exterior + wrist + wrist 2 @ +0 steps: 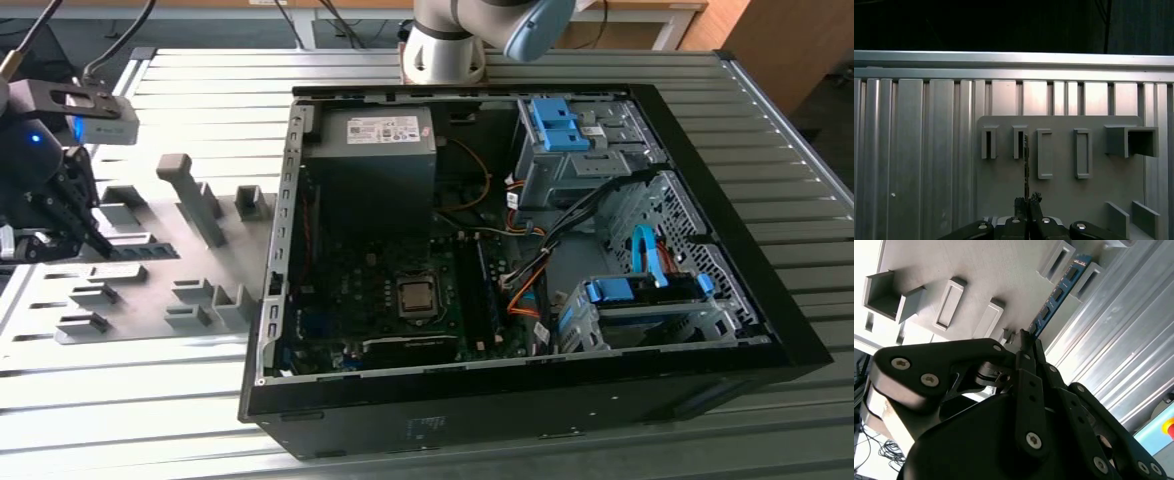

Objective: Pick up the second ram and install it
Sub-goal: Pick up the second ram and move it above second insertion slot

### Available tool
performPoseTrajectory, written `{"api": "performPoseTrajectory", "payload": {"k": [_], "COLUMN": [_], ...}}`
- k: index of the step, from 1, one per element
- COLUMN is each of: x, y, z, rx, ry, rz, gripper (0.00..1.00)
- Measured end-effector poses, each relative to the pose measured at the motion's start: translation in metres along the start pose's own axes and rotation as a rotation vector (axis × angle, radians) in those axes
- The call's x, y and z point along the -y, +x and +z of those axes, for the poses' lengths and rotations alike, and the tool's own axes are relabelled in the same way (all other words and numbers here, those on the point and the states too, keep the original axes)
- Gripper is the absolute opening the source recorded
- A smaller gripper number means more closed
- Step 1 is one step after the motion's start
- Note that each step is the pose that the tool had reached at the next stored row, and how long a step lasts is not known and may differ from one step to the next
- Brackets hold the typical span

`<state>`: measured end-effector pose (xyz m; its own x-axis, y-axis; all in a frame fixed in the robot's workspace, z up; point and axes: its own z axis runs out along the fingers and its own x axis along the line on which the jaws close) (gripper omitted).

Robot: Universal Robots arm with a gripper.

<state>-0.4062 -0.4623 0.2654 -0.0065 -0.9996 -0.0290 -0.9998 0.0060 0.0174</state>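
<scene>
The open computer case (534, 420) fills the centre and the exterior view's right, its board facing up. The grey holder plate (154, 222) lies on the ribbed table at the exterior view's left, well apart from the board's slots. The gripper (1026, 339) hangs over that plate at the far left edge. Its fingers are closed tight on the near end of the second ram (1056, 292). The ram's long axis runs straight out from the fingertips, edge-on in the first wrist view. Its far end sits between two holder blocks (1054, 262); whether it is resting in them or lifted clear is hard to judge.
</scene>
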Motion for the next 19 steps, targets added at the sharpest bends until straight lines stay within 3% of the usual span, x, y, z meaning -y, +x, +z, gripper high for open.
{"api": "performPoseTrajectory", "payload": {"k": [19], "x": [-0.0004], "y": [-0.0007], "z": [-0.0238], "rx": [0.0], "ry": [0.0], "rz": [0.0], "gripper": [0.14]}}
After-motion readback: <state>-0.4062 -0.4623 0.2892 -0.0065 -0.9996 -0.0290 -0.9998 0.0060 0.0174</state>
